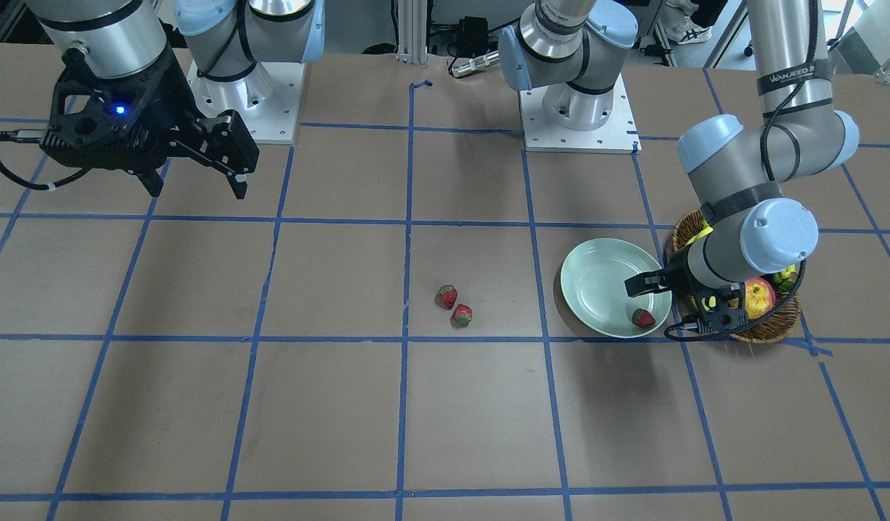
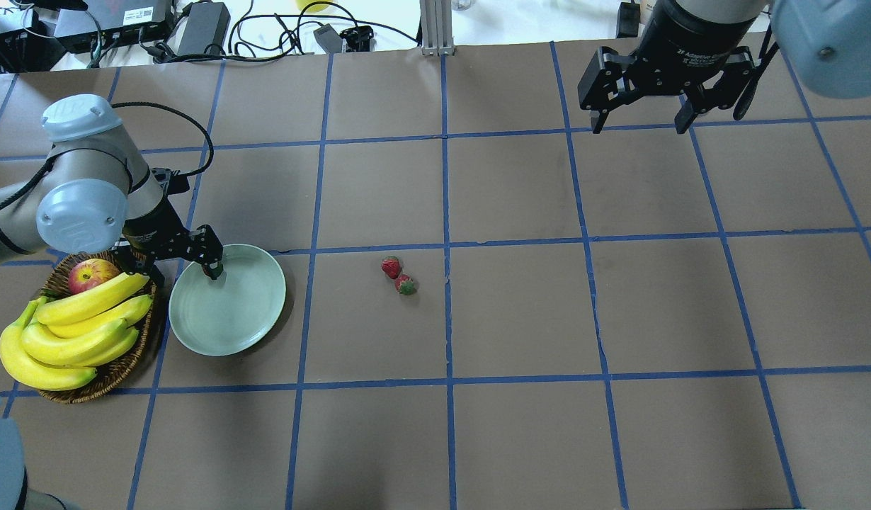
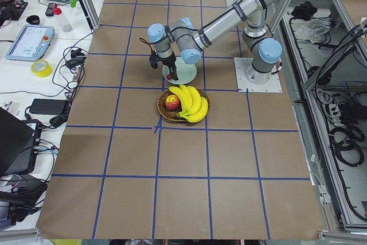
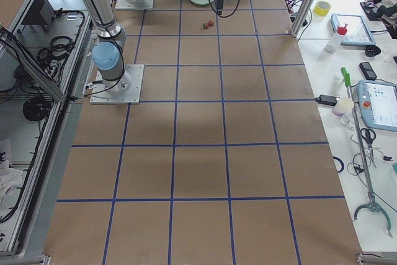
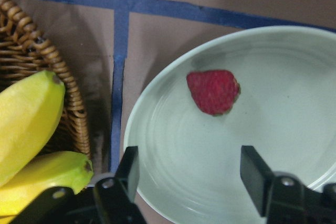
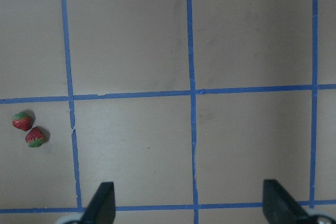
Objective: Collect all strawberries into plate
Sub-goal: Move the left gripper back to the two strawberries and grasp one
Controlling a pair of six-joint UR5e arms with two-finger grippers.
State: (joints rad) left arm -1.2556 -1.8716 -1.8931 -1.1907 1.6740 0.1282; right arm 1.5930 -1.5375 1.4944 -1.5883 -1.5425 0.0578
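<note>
Left gripper (image 5: pixel 191 169) hovering over plate (image 5: pixel 294 129), jaws apart, strawberry (image 5: pixel 212 92) lying free inside; advising lifting straight up, clearing basket (image 5: pixel 31 45).

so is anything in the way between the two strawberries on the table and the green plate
Nothing visible. Only bare brown table lies between the two small red strawberries and the round pale mint-green plate. The left gripper hangs open over the plate's opposite edge, clear of that path.

Wicker basket (image 2: pixel 127 367) – w/ bananas (image 2: pixel 74 329) & apple (image 2: pixel 90 275) inside.
</note>
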